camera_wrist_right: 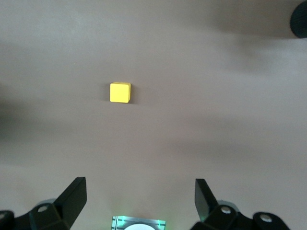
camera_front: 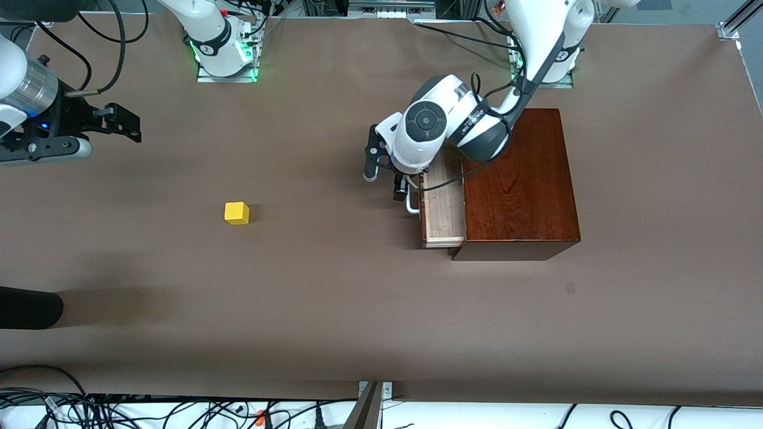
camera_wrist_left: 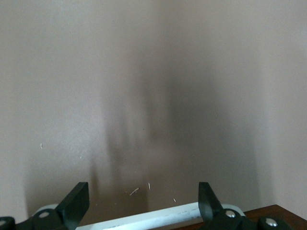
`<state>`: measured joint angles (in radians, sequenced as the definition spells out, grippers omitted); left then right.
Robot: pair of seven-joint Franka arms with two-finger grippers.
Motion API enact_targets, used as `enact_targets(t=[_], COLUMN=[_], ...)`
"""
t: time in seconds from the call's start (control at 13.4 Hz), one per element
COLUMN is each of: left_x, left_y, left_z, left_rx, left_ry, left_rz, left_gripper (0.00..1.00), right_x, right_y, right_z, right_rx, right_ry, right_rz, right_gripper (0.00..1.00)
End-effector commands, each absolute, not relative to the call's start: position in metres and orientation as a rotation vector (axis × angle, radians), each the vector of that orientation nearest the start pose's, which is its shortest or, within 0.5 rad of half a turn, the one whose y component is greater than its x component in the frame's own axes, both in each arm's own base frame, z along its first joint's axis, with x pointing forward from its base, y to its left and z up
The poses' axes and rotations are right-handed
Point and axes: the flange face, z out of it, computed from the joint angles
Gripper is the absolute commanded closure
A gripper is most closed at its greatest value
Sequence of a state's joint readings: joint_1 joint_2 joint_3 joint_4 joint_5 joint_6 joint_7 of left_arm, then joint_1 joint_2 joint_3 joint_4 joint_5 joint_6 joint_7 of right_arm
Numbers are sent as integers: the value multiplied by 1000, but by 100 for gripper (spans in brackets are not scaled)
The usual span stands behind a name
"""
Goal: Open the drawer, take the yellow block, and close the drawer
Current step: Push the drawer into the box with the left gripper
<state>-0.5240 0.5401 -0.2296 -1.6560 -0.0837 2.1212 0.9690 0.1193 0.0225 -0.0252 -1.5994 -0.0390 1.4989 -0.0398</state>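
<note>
The drawer (camera_front: 444,208) of the dark reddish-brown box (camera_front: 518,185) is pulled partly out, and the part of its pale interior that shows is bare. My left gripper (camera_front: 400,189) is at the drawer's front with its fingers spread wide. The white handle (camera_front: 411,205) lies between the open fingers in the left wrist view (camera_wrist_left: 158,215), where the left gripper (camera_wrist_left: 144,199) does not clamp it. The yellow block (camera_front: 236,213) sits on the table toward the right arm's end, also in the right wrist view (camera_wrist_right: 120,92). My right gripper (camera_front: 128,122) is open and empty (camera_wrist_right: 140,191), up in the air.
A black rounded object (camera_front: 30,307) juts in over the table's edge nearer the camera at the right arm's end. The right arm's base mount (camera_front: 226,59) glows green. Cables lie along the near edge.
</note>
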Motion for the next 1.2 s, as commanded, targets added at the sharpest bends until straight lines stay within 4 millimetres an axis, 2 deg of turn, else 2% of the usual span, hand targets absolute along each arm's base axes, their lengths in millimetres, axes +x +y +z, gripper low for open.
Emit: enact_targets(t=[0.0,0.3,0.67,1.12], left_x=[507,516,529,539], left_y=[-412,-394,-373,-352], left_z=[295,294,294,297], left_rx=[-2183,-2163,-2205,-2215], left_ry=[2448,2419,2381,2345], left_rz=[179,228,250,300], left_gripper=[0,0,0,0], right_x=[557,565,568,567], right_y=[45,49,57,57], right_z=[595,601,601,602], right_rx=[-3182,-3172,-3157,-3148], right_ry=[-233,-237,-254,-250], right_rz=[197,72,38,38], right_gripper=[0,0,0,0])
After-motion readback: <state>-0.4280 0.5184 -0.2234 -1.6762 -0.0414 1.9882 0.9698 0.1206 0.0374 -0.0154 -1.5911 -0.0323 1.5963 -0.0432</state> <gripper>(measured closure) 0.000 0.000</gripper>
